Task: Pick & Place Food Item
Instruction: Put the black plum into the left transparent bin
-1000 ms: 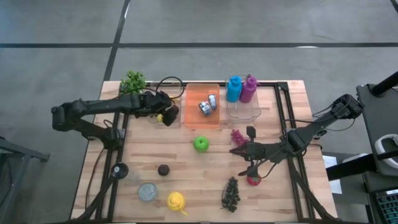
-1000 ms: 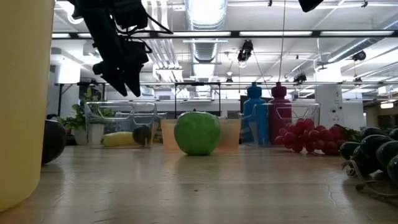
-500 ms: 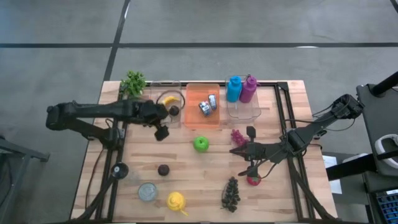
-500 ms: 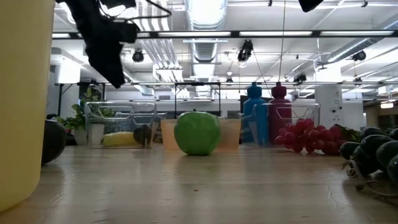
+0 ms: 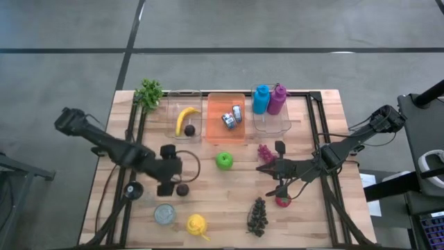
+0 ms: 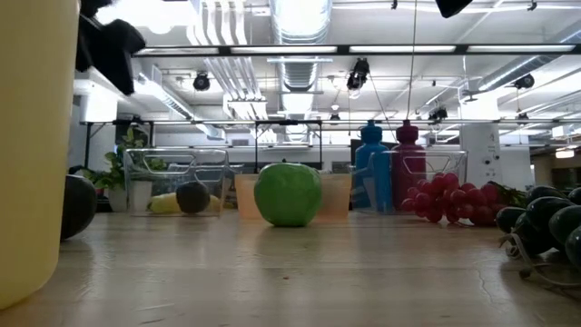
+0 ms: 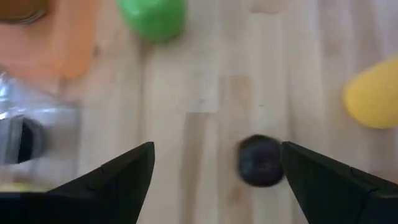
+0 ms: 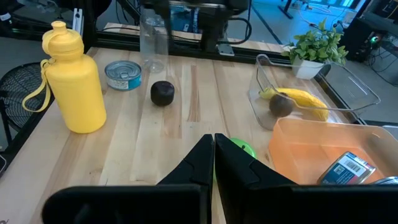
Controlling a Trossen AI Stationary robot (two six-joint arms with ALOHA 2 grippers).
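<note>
Three bins line the wooden counter [image 5: 208, 201] at twelve o'clock: the clear plastic bin [image 5: 185, 122] holds one yellow banana [image 5: 182, 119] and one dark round fruit [image 5: 189, 130]. One green apple [image 5: 223, 161] sits centrally with bare wood around it. The left tool [image 5: 168, 189], fingers spread, hangs beside a second dark round fruit [image 5: 182, 189]. The right tool [image 5: 262, 168], pressed together, waits at three o'clock. The right wrist view shows the yellow bottle [image 8: 73, 87] upright.

A small dark round food item [image 5: 182, 189], perhaps a plum or avocado though the view is too coarse to say, rests loose on the wood at the table's near left. A yellow banana [image 5: 183, 120] lies curved in the clear bin [image 5: 200, 115] at the far left, with a small brown fruit [image 5: 189, 130] touching it.
</note>
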